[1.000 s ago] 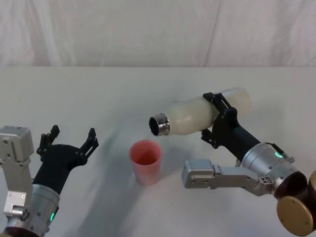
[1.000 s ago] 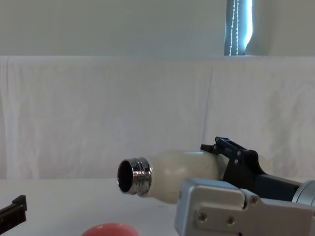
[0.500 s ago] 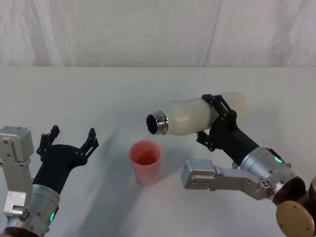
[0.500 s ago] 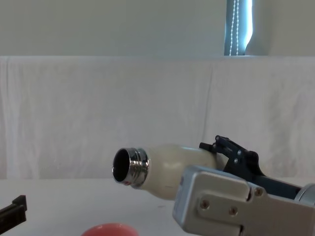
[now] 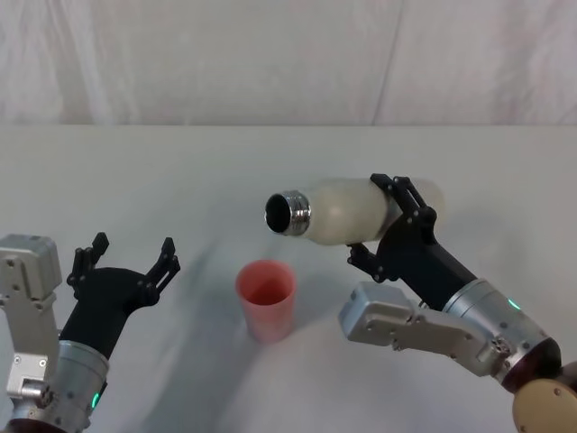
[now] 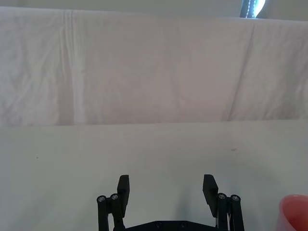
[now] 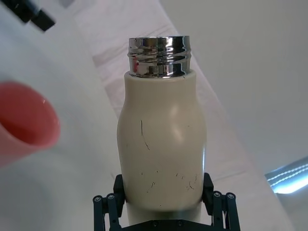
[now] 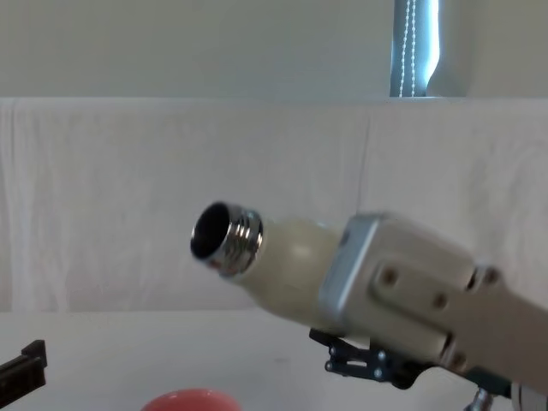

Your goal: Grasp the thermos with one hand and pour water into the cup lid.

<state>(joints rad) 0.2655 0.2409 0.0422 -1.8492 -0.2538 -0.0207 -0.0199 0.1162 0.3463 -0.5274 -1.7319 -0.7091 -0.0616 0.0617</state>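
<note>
The cream-white thermos (image 5: 343, 212) hangs almost level above the table, its open chrome neck (image 5: 288, 214) pointing toward my left and tipped slightly upward. My right gripper (image 5: 383, 221) is shut on its body. From the chest, the thermos (image 8: 287, 257) slants up with its mouth (image 8: 214, 235) highest. The pink cup lid (image 5: 266, 298) stands upright on the table, below and a little nearer than the neck. In the right wrist view the thermos (image 7: 161, 149) is clamped between the fingers, with the cup lid (image 7: 24, 120) off to one side. My left gripper (image 5: 126, 262) rests open, left of the cup lid.
The white table (image 5: 135, 171) stretches back to a white cloth backdrop (image 5: 270, 54). In the left wrist view, the open left gripper (image 6: 167, 190) faces bare table, with the cup lid's rim (image 6: 294, 211) at the picture's edge.
My right arm has lifted the thermos and tilted its neck upward, away from the cup lid. The left gripper and the cup lid have not moved.
</note>
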